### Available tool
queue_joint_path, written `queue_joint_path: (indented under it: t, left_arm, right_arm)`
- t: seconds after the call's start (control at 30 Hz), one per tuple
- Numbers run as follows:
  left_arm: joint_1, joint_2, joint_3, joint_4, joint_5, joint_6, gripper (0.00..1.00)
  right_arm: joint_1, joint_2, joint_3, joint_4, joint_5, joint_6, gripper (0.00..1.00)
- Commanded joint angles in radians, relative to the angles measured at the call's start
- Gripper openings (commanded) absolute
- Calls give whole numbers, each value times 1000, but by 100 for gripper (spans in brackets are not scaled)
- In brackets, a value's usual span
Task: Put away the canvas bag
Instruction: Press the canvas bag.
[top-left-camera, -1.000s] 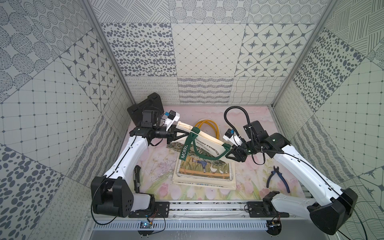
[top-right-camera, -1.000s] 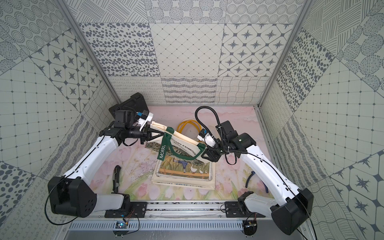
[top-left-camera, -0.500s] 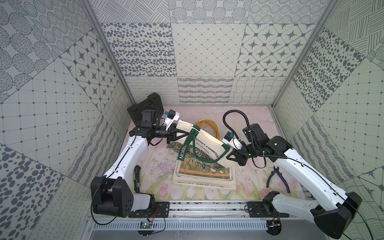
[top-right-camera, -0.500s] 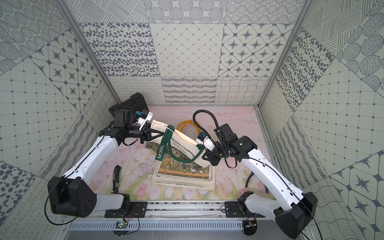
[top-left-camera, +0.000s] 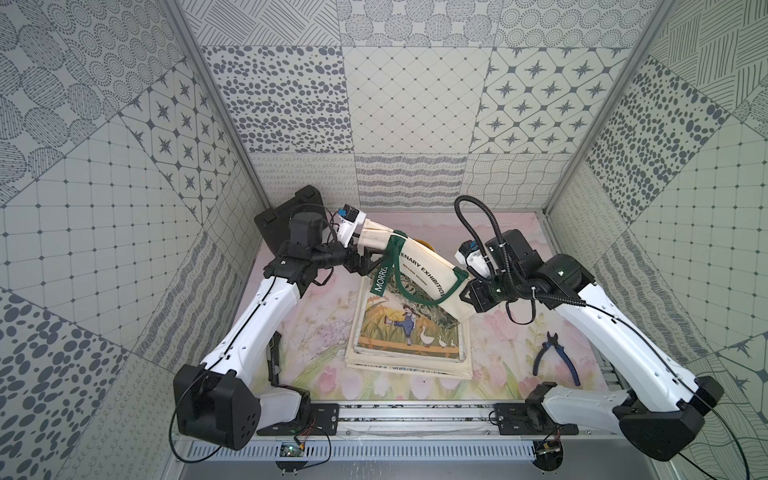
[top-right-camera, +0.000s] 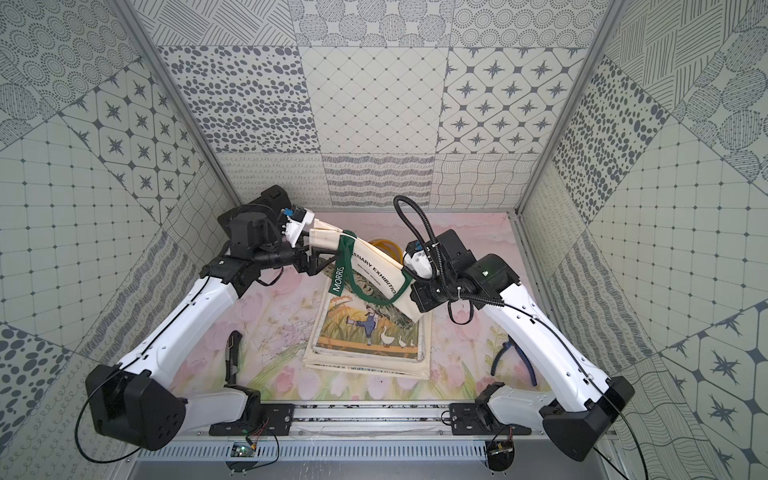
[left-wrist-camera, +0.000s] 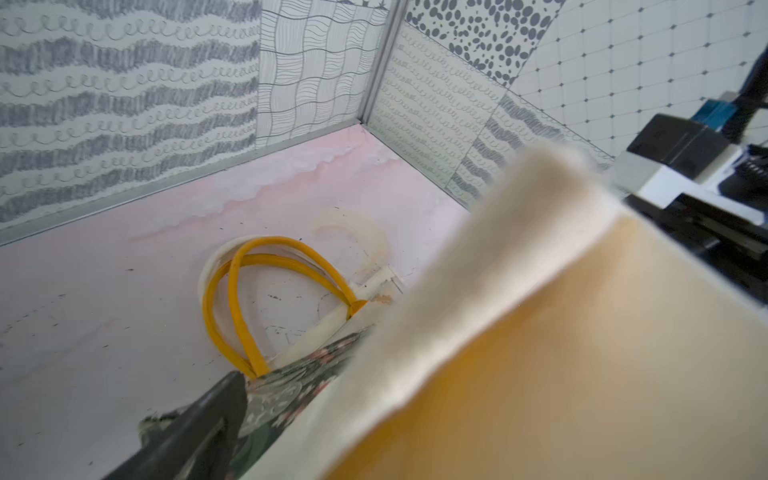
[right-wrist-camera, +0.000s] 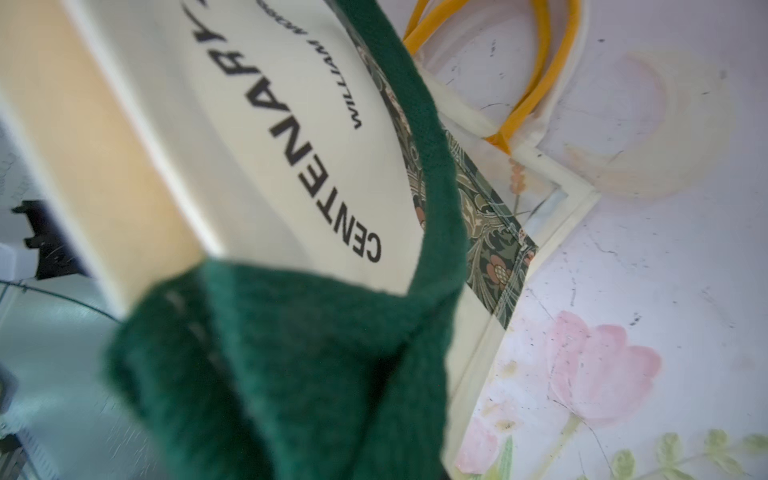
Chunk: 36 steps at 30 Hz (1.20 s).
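The canvas bag hangs in the air between both arms, above the stack of folded bags
Its green handle blurs across the right wrist view and hides the fingers of the right gripper, yet the raised corner sits pinched there – the left gripper, clamped on the rolled end a second ago, now stands spread wide and grips nothing; only the left wrist view shows the yellow handles whole, mostly covered in both top views
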Motion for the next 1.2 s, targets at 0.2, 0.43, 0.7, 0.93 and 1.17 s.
queue_joint_path:
  t: [0.2, 0.43, 0.7, 0.93, 1.17]
  left_arm:
    - [-205, -134, -61, 20, -421, -47, 100]
    - [-248, -142, -51, -23, -510, -6, 100]
    - [-247, -170, -74, -79, -814, 65, 100]
    - [-245, -164, -60, -73, -794, 25, 100]
    - [-303, -146, -71, 53, -556, 6, 98]
  right_arm:
    - [-23, 81, 95, 222, 144, 454, 0]
    - [-35, 115, 231, 185, 238, 542, 0]
    - [-115, 96, 290, 119, 219, 454, 0]
    - [-144, 65, 253, 130, 104, 432, 0]
    - [-126, 174, 305, 98, -38, 560, 0]
